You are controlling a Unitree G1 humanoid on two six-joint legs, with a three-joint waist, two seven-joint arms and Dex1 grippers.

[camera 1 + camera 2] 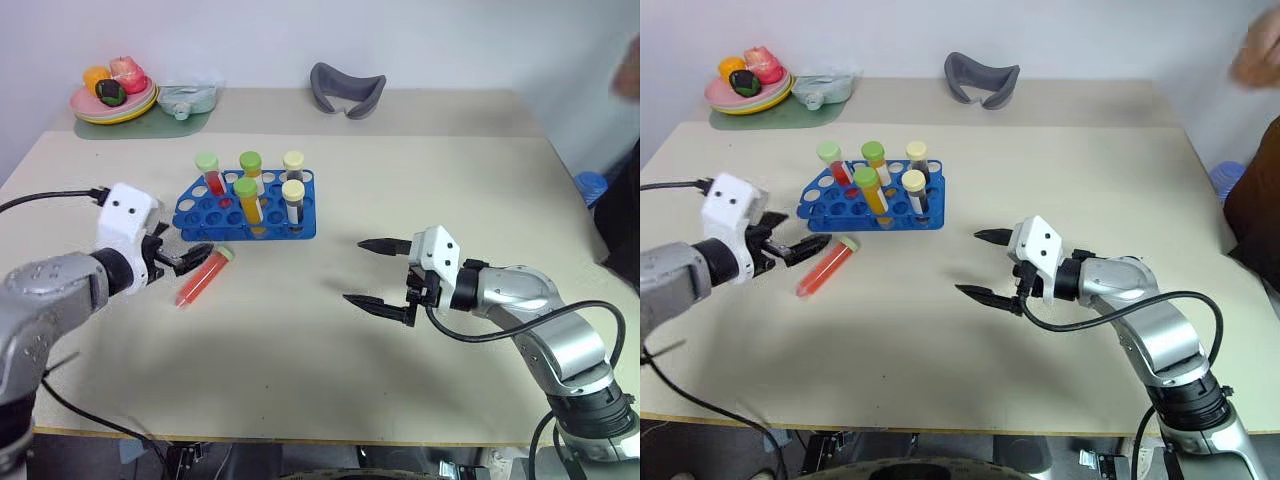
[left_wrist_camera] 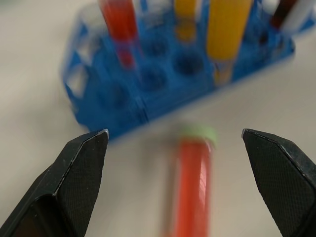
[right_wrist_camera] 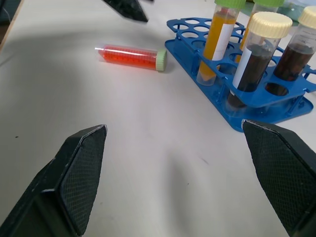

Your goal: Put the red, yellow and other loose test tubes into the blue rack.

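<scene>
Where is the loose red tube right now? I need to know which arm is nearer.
The red tube lies flat on the table, on the robot's left, just in front of the blue rack and beside the open left tool.

Your left hand (image 1: pixel 185 258) is hovering low over the table (image 1: pixel 300 340), just left of the blue rack (image 1: pixel 200 215), its two black fingers spread wide and pointing toward the rack's near edge, holding nothing. Your right hand (image 1: pixel 380 275) is hanging well to the right of the rack, wrist bent so the fingers are pointing left toward it, spread fully apart and empty, the forearm angling in from the table's right corner.
</scene>
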